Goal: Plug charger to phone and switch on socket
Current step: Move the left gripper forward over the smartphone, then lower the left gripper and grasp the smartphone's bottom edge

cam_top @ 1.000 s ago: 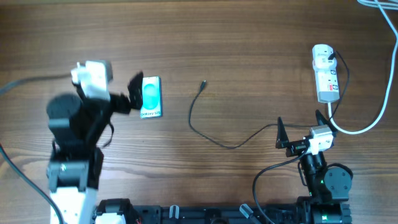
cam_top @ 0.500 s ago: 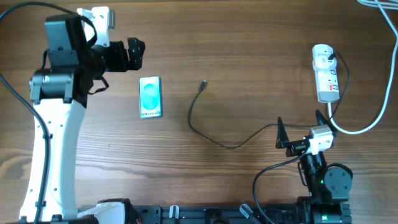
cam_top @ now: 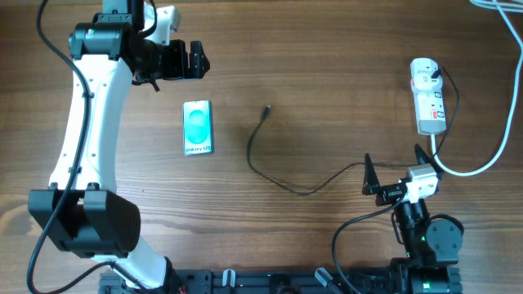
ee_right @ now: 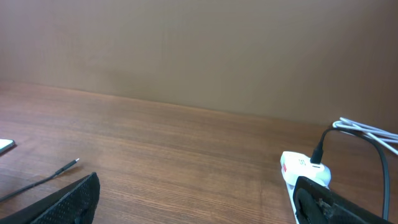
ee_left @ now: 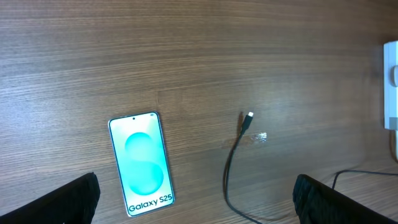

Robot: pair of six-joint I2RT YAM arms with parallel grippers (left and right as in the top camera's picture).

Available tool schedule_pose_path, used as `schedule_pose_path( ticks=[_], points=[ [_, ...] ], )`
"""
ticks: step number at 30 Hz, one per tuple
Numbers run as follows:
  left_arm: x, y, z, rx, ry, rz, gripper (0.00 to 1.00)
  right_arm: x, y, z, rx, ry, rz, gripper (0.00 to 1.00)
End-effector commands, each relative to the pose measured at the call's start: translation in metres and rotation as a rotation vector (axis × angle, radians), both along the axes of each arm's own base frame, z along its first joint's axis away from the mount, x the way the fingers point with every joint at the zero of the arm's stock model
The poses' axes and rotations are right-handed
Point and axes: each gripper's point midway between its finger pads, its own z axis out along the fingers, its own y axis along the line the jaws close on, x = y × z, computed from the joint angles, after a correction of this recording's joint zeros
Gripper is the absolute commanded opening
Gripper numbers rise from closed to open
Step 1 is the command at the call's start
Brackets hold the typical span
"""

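The phone [cam_top: 197,127] lies flat, screen up, left of the table's centre; it also shows in the left wrist view [ee_left: 142,163]. The charger [cam_top: 255,159] curves across the middle, its connector tip [cam_top: 267,110] lying loose to the right of the phone, apart from it. The white socket [cam_top: 427,96] sits far right with a black plug in its far end. My left gripper [cam_top: 200,61] hovers open beyond the phone's far end, holding nothing. My right gripper [cam_top: 393,159] stands open near the front right, below the socket [ee_right: 301,169], empty.
A thick white power lead [cam_top: 490,155] loops from the socket off the right edge. The arm bases [cam_top: 425,245] and black cables sit along the front edge. Bare wood [cam_top: 327,65] lies between the phone and the socket.
My left arm has swung from beside the phone's left edge up to the far side of the table, past the phone. The right arm, phone and charger have not moved.
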Motion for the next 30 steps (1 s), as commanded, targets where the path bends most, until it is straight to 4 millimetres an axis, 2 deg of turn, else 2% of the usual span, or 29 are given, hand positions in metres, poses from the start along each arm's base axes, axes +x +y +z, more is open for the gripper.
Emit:
schedule_pose_path(
  ticks=[1,2,8,14,20,21,23,30],
  points=[
    [-0.002,0.012,-0.012,0.050,0.042,0.085,1.00,0.000,-0.002,0.002,0.008,-0.007,-0.013,1.00],
    [-0.009,0.025,-0.031,0.107,0.097,0.157,1.00,0.000,-0.002,0.002,0.008,-0.007,-0.013,1.00],
    [-0.026,0.034,-0.090,0.147,0.233,0.231,1.00,0.000,-0.002,0.002,0.008,-0.007,-0.013,1.00],
    [-0.032,0.022,-0.146,0.230,0.367,0.191,0.99,0.000,-0.002,0.002,0.008,-0.008,-0.013,1.00],
    [-0.038,0.021,-0.172,0.250,0.437,0.179,0.99,0.000,-0.002,0.002,0.008,-0.007,-0.013,1.00],
    [-0.038,0.027,-0.176,0.284,0.443,0.205,0.99,0.000,-0.002,0.002,0.008,-0.007,-0.013,1.00],
    [-0.037,0.033,-0.180,0.318,0.447,0.235,0.99,0.000,-0.002,0.002,0.008,-0.007,-0.013,1.00],
    [-0.033,0.026,-0.193,0.331,0.441,0.170,1.00,0.000,-0.002,0.002,0.008,-0.007,-0.013,1.00]
  ],
)
